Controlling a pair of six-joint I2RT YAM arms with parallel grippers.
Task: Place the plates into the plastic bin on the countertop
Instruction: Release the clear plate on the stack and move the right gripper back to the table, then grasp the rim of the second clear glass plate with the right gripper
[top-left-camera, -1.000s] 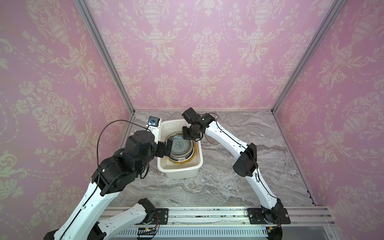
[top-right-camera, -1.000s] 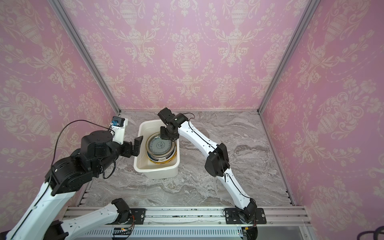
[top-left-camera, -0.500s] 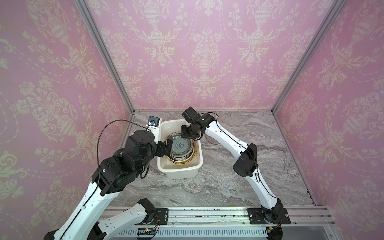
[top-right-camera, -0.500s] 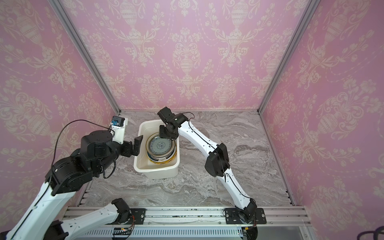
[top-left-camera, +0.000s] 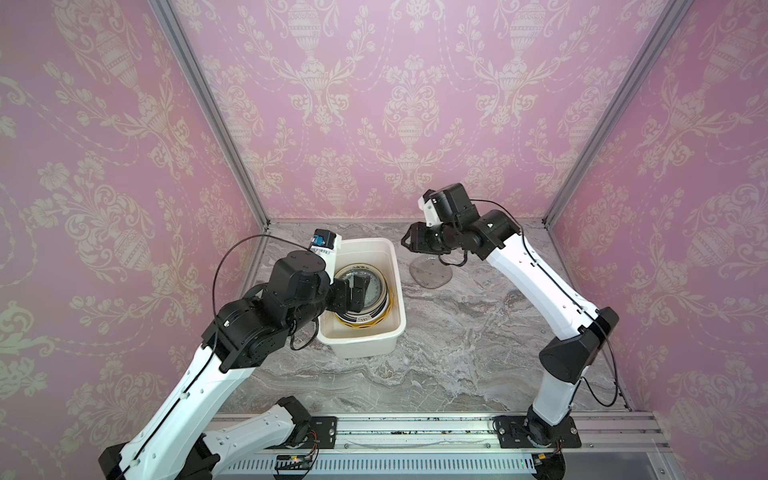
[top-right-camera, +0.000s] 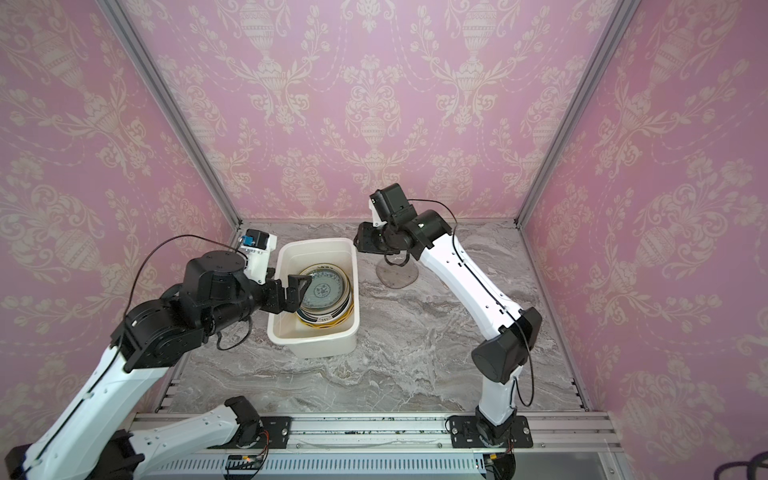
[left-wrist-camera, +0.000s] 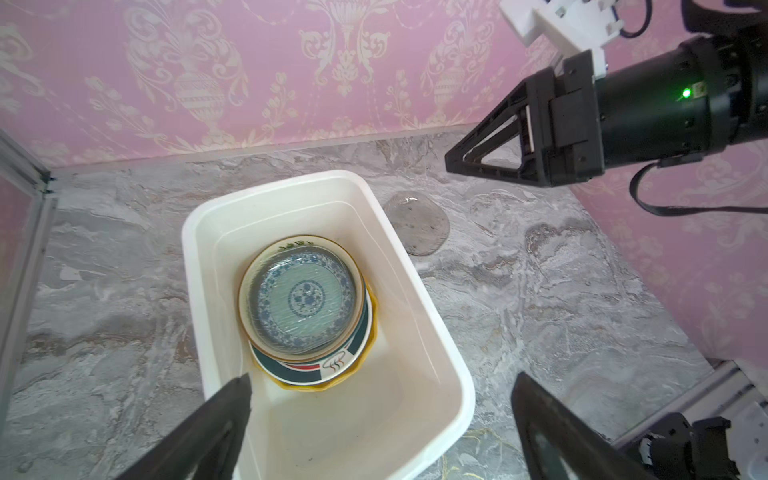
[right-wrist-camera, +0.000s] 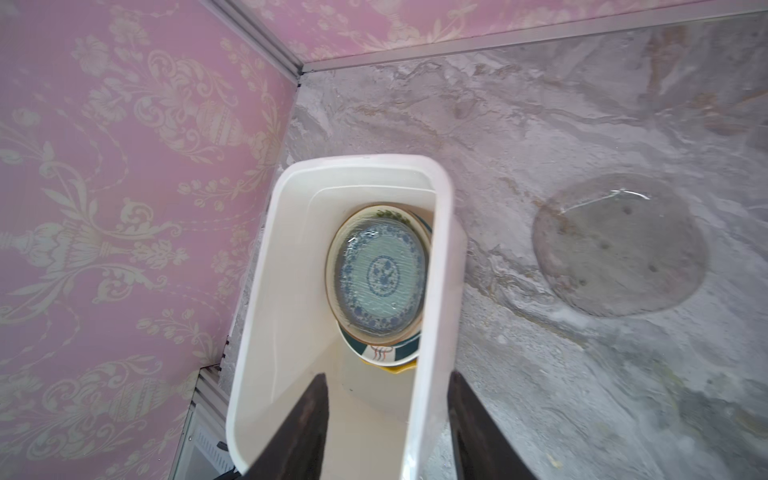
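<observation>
The white plastic bin (top-left-camera: 361, 347) (top-right-camera: 311, 345) stands on the grey countertop (top-left-camera: 457, 353) at the back left. Inside is a stack of plates (top-left-camera: 372, 291) (left-wrist-camera: 305, 297) (right-wrist-camera: 380, 276): a blue-patterned one on top, then cream, dark-rimmed white and yellow. A clear grey glass plate (top-left-camera: 430, 272) (top-right-camera: 397, 274) (left-wrist-camera: 415, 224) (right-wrist-camera: 619, 245) lies flat on the countertop just right of the bin. My left gripper (top-left-camera: 353, 291) (left-wrist-camera: 381, 376) hangs wide open and empty over the bin's left side. My right gripper (top-left-camera: 409, 241) (top-right-camera: 358, 241) (right-wrist-camera: 388, 375) is open and empty, raised above the bin's far right corner.
Pink patterned walls close in the left, back and right, with metal posts at the back corners. A ribbed aluminium rail (top-left-camera: 415, 432) carrying both arm bases runs along the front edge. The right arm's elbow (top-left-camera: 577, 353) stands over the right side of the countertop.
The right gripper has drawn back from over the plates in the bin, up and to the right, with its jaws wider. The glass plate now shows. The left arm has moved slightly to the right.
</observation>
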